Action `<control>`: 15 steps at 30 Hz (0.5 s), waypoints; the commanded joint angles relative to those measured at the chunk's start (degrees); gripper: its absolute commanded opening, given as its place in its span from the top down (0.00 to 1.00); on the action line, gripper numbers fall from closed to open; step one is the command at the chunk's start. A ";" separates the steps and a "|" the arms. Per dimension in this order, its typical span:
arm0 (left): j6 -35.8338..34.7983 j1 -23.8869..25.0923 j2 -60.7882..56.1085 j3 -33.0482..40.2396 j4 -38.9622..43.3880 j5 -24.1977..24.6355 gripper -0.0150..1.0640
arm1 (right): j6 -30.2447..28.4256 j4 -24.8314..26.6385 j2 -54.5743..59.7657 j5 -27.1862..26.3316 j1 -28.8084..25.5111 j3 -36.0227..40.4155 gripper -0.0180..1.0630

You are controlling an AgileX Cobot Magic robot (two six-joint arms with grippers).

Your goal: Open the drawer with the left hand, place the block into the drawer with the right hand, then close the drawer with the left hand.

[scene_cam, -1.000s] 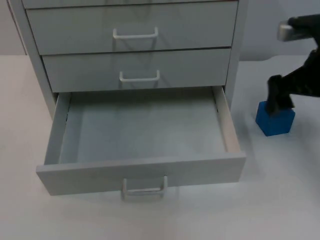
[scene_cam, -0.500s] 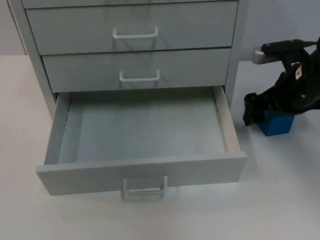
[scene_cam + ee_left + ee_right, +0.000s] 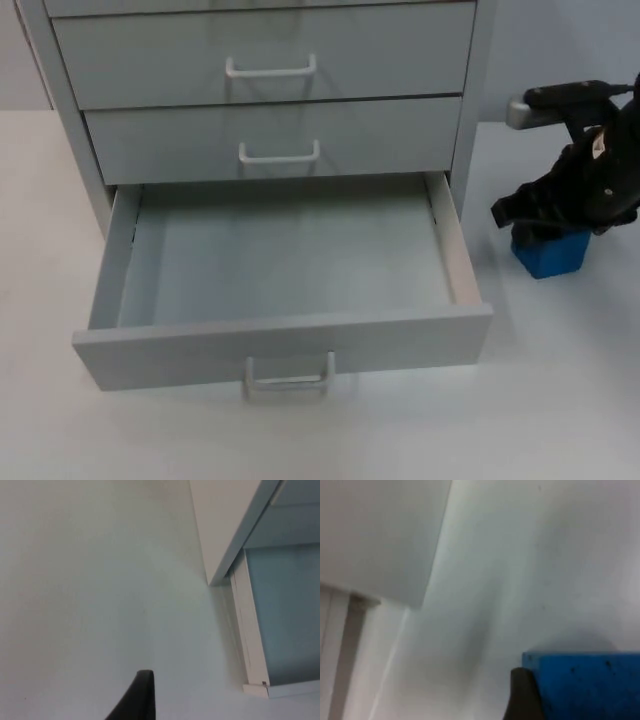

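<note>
Drawers: three, lowest drawer (image 3: 280, 300) open; one blue block (image 3: 548, 252) gripped by right gripper (image 3: 540, 222); left gripper's opening unclear.

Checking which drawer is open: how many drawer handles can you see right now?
3, all in the top view: one on the upper closed drawer, one on the closed drawer below it, and one on the open bottom drawer's front. Any higher drawers are cut off.

A plain blue block (image 3: 549, 253) is seen under the black right gripper (image 3: 545, 225), beside a pale grey cabinet (image 3: 270, 90) whose open drawer (image 3: 285, 345) is light grey-blue inside, on a white table (image 3: 560, 400).
</note>
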 commanded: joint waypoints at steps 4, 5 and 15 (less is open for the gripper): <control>0.21 0.18 -0.42 0.35 -0.92 -1.25 0.01 | 0.20 0.34 -9.35 5.98 0.36 2.48 0.98; 0.21 0.18 -0.42 0.35 -0.92 -1.25 0.01 | 0.20 0.34 -9.35 5.98 0.36 2.48 0.98; 0.21 0.18 -0.42 0.35 -1.51 -1.25 0.01 | 1.56 1.38 -29.93 7.00 0.36 16.92 0.98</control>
